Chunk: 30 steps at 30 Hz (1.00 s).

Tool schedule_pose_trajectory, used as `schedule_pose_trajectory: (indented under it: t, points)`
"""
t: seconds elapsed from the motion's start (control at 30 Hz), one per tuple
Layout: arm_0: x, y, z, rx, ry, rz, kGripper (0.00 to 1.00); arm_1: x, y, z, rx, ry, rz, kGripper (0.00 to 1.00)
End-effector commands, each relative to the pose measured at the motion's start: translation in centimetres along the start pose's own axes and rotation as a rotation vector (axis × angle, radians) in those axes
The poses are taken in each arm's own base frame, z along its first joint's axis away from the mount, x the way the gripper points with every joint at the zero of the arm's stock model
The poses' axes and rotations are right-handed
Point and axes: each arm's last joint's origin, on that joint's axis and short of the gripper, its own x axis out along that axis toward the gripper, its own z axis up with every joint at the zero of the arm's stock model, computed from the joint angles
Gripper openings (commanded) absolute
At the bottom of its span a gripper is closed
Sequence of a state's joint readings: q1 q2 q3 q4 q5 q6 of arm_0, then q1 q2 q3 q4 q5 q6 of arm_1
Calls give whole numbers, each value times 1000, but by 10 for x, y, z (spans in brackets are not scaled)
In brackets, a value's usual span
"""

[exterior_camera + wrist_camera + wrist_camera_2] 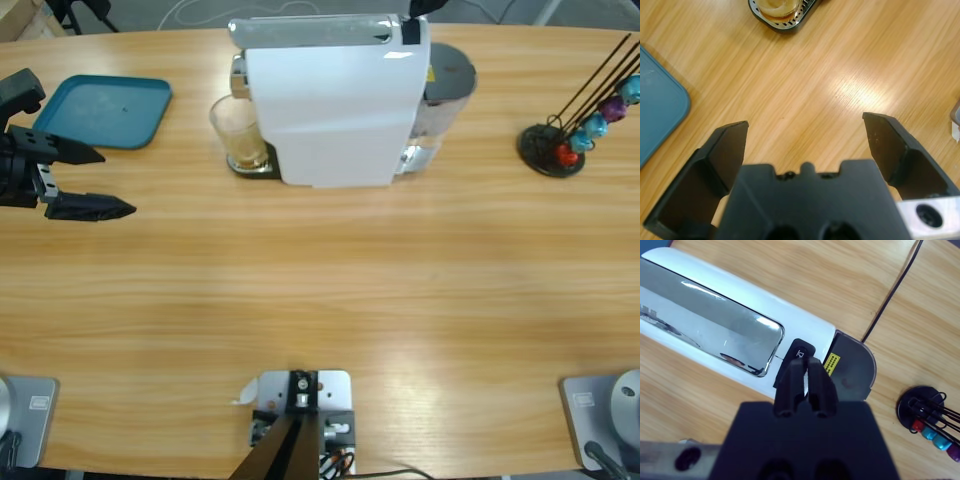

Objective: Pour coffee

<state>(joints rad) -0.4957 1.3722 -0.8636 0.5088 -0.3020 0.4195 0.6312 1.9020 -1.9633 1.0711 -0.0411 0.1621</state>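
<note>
Coffee sits in a glass under the machine; one pincer spread, the other pressed together.

The coffee (245, 156), a shallow tan-brown layer, lies in the bottom of a clear glass tumbler (238, 130) that stands on the dark drip tray (799, 18) at the left side of the white coffee machine (335, 105), near the far edge of the wooden desk (330, 290). The left pincer (100, 182) hovers over bare wood at the desk's left side, its jaws spread wide and holding nothing, well apart from the glass and just beside a blue tray (100, 110). The right pincer (807, 367) has its jaws pressed together, their tips at a black button (801, 351) on top of the machine, beside its chrome lid (710, 335). A black capsule stand (575, 130) with coloured capsules stands at the desk's right.
</note>
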Motion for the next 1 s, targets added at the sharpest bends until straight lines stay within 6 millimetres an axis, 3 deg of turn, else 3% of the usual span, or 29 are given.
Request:
schedule_pose_trajectory:
  t: [0.03, 0.2, 0.63, 0.7, 0.77, 0.8, 0.83, 0.87, 1.0]
  points:
    - [14, 0, -6, 4, 44, -32, 1000, 32, -2, -2, 10, 60, -1, 0]
    - [16, 0, -7, 2, 52, -35, 1000, 30, -1, -3, 7, 65, 1, 0]
    - [18, -1, -10, 3, 49, -32, 1000, 48, 5, -21, -19, 145, -22, 0]
    - [18, -1, -10, 3, 49, -32, 1000, 43, 5, -19, -21, 127, -25, 0]
    - [16, -2, -10, 5, 42, -29, 1000, 21, 6, -11, -53, 61, -7, 0]
    - [15, -2, -10, 7, 37, -27, 1000, -6, 10, -6, -97, -13, 24, 243]
    - [13, -2, -9, 10, 29, -24, 1000, -32, 13, -4, -126, -78, 41, 881]
    - [12, -2, -8, 12, 21, -20, 1000, -59, 15, -6, -141, -137, 48, 998]
    - [3, -3, -3, 22, -16, -3, 1000, -141, 4, -40, -125, -283, 57, 1000]
